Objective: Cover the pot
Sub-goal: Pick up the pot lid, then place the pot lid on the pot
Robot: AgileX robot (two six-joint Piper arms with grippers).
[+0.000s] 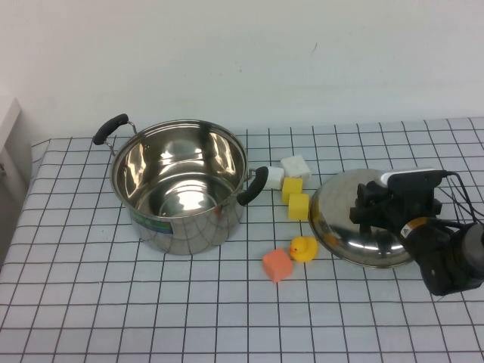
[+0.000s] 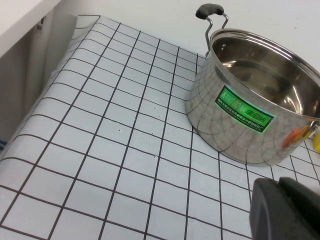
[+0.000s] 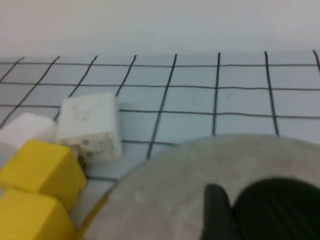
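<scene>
- High view: a white cloth with a black grid (image 1: 91,302) is seen spread flat over the table, its printed lines forming even squares.
- On the left half of the cloth a large round stockpot of shiny stainless steel (image 1: 179,185) is stood upright and uncovered; its polished inner wall mirrors the surroundings, two black curved handles stick out at opposite sides, and a green-blue label band runs below its rim.
- The left gripper (image 2: 285,210) is shown only in the left wrist view as a dark, matt, rounded block at the picture's edge, near the pot's labelled wall (image 2: 245,116) but apart from it; whether its fingers are apart or together cannot be told.
- Just right of the pot's nearer handle, small blocks are clustered: two white soft-looking cubes (image 1: 296,166) toward the back, and two yellow cubes (image 1: 295,198) in front of them.
- Nearer the camera, an orange cube with rounded corners (image 1: 277,265) and a small yellow rubber duck (image 1: 303,249) are set just beside each other.
- To the right a domed lid of brushed, shiny steel (image 1: 340,219) is laid on the cloth, well apart from the pot; the yellow cubes lie close to its rim.
- The right gripper (image 1: 372,206), black and angular, is lowered over the lid's middle, at the knob, and whether the fingers are clamped cannot be told.
</scene>
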